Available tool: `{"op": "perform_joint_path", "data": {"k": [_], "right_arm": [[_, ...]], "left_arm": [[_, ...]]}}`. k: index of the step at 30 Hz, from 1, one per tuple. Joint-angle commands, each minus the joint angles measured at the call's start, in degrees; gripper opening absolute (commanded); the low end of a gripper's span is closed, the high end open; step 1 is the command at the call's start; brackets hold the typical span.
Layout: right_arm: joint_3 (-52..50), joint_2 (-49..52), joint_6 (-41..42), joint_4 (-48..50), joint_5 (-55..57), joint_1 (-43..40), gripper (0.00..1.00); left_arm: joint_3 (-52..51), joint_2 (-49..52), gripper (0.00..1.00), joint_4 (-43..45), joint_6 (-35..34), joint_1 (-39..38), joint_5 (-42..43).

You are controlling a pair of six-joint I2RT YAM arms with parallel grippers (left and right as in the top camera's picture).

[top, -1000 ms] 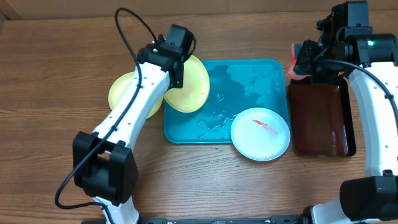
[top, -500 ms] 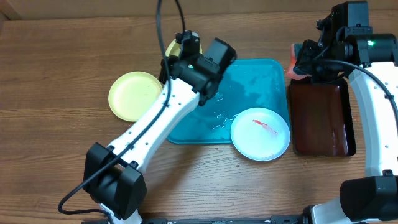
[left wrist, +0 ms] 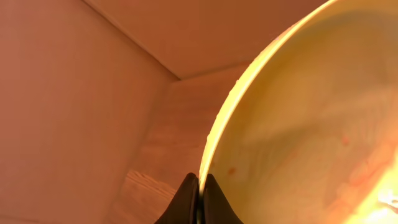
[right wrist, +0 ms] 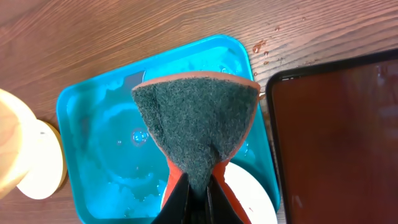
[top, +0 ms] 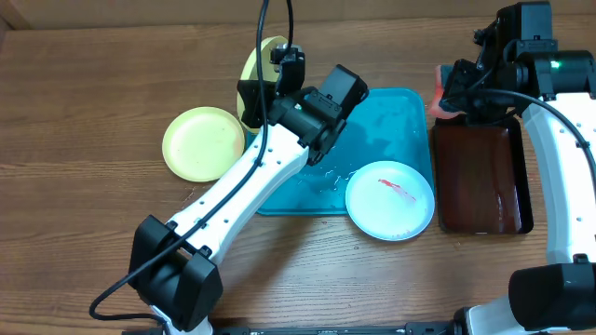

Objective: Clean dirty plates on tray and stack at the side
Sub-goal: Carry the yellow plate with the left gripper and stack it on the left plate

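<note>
the held plate [top: 252, 67] is up off the table at the far left corner of the turquoise tray [top: 396, 116], standing nearly on its rim rather than lying flat. from above it shows as a thin sliver, its long line running from the far side of the table toward the near side. i'd guess it is tipped up like that to drain, or to offer its face for a wipe. the left gripper [left wrist: 199, 186] has its fingers pinched tight on the rim, and its wrist camera looks into the hollow, where a few faint reddish specks show. which way that hollow faces, i cannot say from above.

a second cream plate [top: 203, 141] lies flat on the wood to the left, apart from the tray, likely the start of the stack. the white plate [top: 389, 199] sits across the tray's near right corner with a red smear on it, not yet cleaned.

the right gripper [right wrist: 191, 198] clamps a sponge [right wrist: 196, 124], green scouring face up, above the tray's right edge, beside the dark red-brown tray [top: 480, 177].
</note>
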Motion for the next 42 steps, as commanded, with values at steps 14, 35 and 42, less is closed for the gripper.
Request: {"op": "perform_joint_path", "data": {"k": [14,35,42], "right_arm": [[0.5,-2.0,-0.2,0.5,-0.1,-0.2,0.04],[0.5,-2.0,-0.3,0.5,-0.1,-0.2,0.04],[0.5,-2.0,-0.3,0.9,-0.1,-0.2,0.04]], "left_arm": [[1.7,-1.8,0.04,1.4,-2.8,-3.7,-5.3],[0.9,-8.0,0.04,-8.7,-2.1,27.0,60.9],[-10.2,-8.0,0.04,-3.3,2.2,43.8,73.9]]}}
